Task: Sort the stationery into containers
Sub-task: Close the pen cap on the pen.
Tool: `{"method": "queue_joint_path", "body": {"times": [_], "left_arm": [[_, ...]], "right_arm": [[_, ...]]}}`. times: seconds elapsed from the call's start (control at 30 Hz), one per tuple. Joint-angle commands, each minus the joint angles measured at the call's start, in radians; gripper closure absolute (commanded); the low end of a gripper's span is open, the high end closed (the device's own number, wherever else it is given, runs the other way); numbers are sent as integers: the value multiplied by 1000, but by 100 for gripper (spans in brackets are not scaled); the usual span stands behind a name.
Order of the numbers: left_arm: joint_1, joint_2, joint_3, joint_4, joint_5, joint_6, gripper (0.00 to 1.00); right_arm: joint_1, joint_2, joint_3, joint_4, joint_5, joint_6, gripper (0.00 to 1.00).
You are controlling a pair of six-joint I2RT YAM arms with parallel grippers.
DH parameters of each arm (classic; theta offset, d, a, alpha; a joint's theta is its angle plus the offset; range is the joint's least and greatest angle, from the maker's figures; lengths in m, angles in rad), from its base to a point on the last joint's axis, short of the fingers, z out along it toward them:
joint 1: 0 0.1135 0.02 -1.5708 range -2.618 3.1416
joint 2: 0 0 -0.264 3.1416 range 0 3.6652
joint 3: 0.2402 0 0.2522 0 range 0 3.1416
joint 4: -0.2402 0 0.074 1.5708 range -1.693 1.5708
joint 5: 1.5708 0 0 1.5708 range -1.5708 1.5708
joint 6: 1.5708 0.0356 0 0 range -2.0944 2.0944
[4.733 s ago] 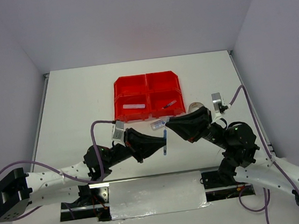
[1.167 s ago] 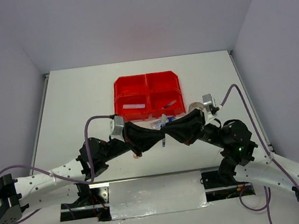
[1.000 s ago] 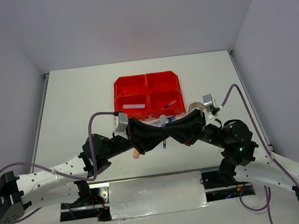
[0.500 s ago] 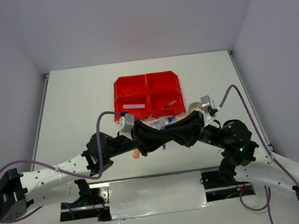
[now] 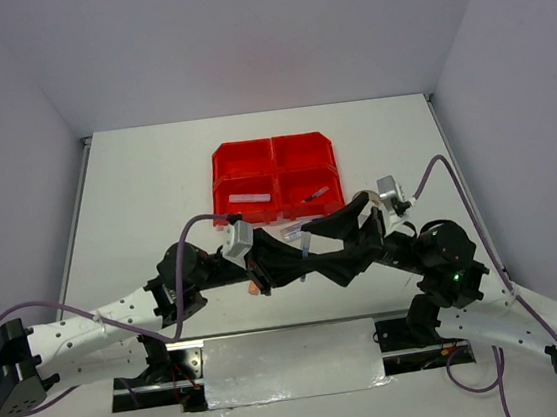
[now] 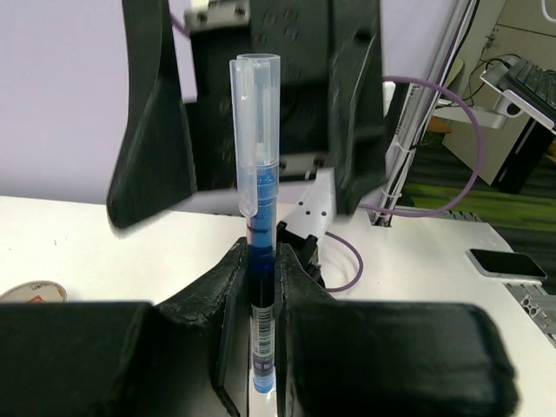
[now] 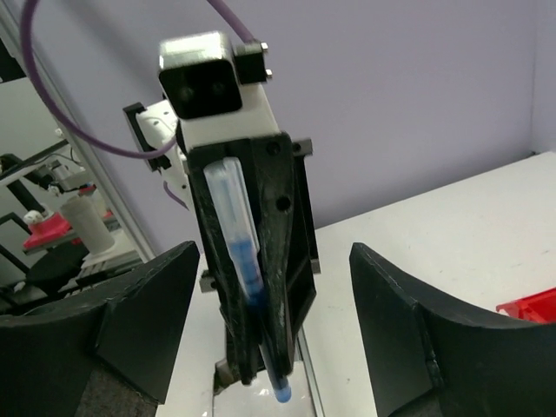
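Looking down from above, you see both arms meet on the near side of the red bins (image 5: pixel 248 162), and the blue pen (image 5: pixel 305 250) is mostly hidden between them. Your left wrist view shows the left claw (image 6: pixel 261 269) clamped on the pen, which stands upright. Your right wrist view shows the right claw (image 7: pixel 278 339) spread wide, with the pen between its fingers.

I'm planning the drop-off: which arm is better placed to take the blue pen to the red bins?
Left. The left gripper has its jaws shut on the blue pen. The right gripper stands open and holds nothing. The red bins lie just beyond both.
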Motion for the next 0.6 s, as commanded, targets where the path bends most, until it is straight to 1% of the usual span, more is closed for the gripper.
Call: {"method": "queue_joint_path", "body": {"times": [0.0, 0.13, 0.3, 0.43, 0.57], "left_arm": [[1, -5, 19, 40, 34, 31, 100], [1, -10, 8, 30, 3, 32, 100], [1, -1, 10, 33, 14, 23, 100], [0, 15, 18, 28, 20, 21, 100], [0, 21, 25, 13, 26, 20, 100]], "right_arm": [[5, -14, 88, -45, -10, -38, 21], [5, -42, 132, -93, 2, -69, 19], [7, -17, 195, -170, 26, -98, 19], [7, 16, 226, -179, 32, -101, 23], [7, 24, 223, -171, 49, -113, 27]]}}
